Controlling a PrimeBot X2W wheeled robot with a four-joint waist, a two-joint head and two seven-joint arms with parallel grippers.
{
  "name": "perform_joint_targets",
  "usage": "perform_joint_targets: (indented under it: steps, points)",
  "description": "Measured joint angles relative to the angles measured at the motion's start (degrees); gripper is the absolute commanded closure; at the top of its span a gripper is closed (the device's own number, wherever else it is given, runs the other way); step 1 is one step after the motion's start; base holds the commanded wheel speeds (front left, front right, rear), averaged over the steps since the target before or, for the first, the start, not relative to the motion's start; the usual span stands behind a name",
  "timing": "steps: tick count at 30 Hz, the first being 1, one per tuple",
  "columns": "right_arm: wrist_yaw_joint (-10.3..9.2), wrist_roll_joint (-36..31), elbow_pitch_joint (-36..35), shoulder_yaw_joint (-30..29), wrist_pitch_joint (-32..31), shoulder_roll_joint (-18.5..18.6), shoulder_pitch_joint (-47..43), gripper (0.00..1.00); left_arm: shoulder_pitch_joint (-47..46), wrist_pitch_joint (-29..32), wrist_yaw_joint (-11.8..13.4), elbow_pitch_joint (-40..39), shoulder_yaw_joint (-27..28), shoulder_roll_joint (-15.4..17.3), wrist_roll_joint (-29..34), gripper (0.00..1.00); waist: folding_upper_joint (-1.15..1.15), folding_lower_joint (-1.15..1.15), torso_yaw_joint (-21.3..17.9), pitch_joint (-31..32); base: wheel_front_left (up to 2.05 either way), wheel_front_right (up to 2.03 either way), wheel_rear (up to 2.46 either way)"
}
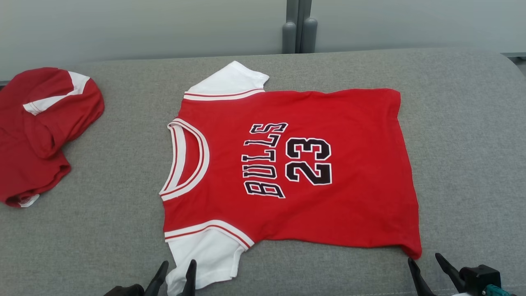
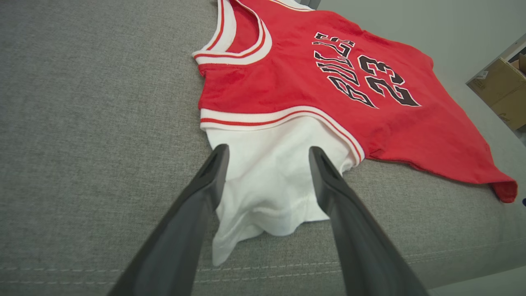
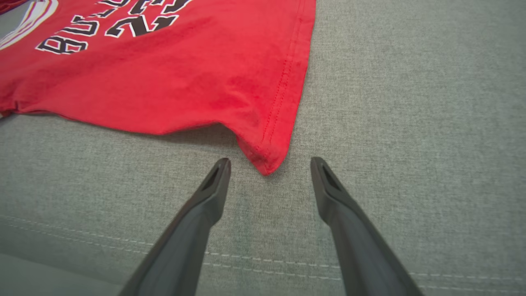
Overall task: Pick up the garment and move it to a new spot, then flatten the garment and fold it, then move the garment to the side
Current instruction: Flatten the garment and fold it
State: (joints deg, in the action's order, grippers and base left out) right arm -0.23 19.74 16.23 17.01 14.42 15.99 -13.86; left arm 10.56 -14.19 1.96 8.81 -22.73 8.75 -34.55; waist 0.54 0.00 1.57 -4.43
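The garment (image 1: 296, 164) is a red jersey with white sleeves and "BULLS 23" in black, spread flat on the grey cushion (image 1: 460, 144), neck to the left. My left gripper (image 1: 177, 268) is open at the near white sleeve (image 2: 271, 172), its fingers straddling the sleeve's end. My right gripper (image 1: 424, 260) is open just short of the jersey's near bottom corner (image 3: 267, 162), which points into the gap between the fingers without touching them.
A second red garment (image 1: 41, 131) with white trim lies crumpled at the cushion's far left. A pale wall with grey posts (image 1: 299, 28) runs behind. Cardboard boxes (image 2: 501, 90) stand off the cushion's right end. The cushion's front seam (image 3: 287, 263) runs under my grippers.
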Motion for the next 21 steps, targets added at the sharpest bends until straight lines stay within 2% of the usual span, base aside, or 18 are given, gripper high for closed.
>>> perform_joint_targets:
  steps: [4,7,9,13,16,19,21]
  points:
    - [0.42,-0.01,1.52,-0.16,0.00,-0.19,1.52,0.04,-0.03,0.01,-0.35,0.08,-0.43,-0.11,0.00,0.00,0.00,0.00,0.15,-0.12,0.00,0.00,0.00]
    - [0.68,-0.03,2.29,-0.62,0.00,-0.26,2.47,0.13,-0.09,0.04,-0.55,0.11,-0.85,-0.18,0.00,0.00,0.00,0.00,0.41,-0.49,0.00,0.00,0.00]
    - [0.73,-0.04,2.91,-0.70,0.00,-0.47,3.17,0.15,-0.15,0.19,-0.79,0.18,-1.03,-0.23,-0.10,0.00,0.00,0.00,0.63,-0.75,0.00,0.00,0.00]
    - [0.89,-0.04,4.35,-1.02,0.00,-1.29,4.08,0.24,-1.12,0.54,-1.26,0.42,-1.36,-0.32,-0.10,0.00,0.00,0.00,1.14,-1.33,0.00,0.00,0.00]
    - [1.24,-0.04,5.24,-1.19,0.00,-1.51,4.36,0.25,-1.70,0.54,-1.45,0.56,-1.36,-0.42,-0.12,0.00,0.00,0.00,1.58,-1.71,0.00,0.00,0.00]
    - [1.70,-0.04,6.35,-1.21,0.00,-1.54,4.77,0.35,-1.81,0.54,-1.45,0.99,-1.31,-0.48,-0.16,0.00,0.00,0.00,1.98,-2.07,0.00,0.00,0.00]
    - [1.74,-0.05,6.78,-1.18,0.00,-1.69,5.45,0.49,-1.82,0.54,-1.45,1.36,-1.18,-0.52,-0.47,0.00,0.00,0.00,2.15,-2.21,0.00,0.00,0.00]
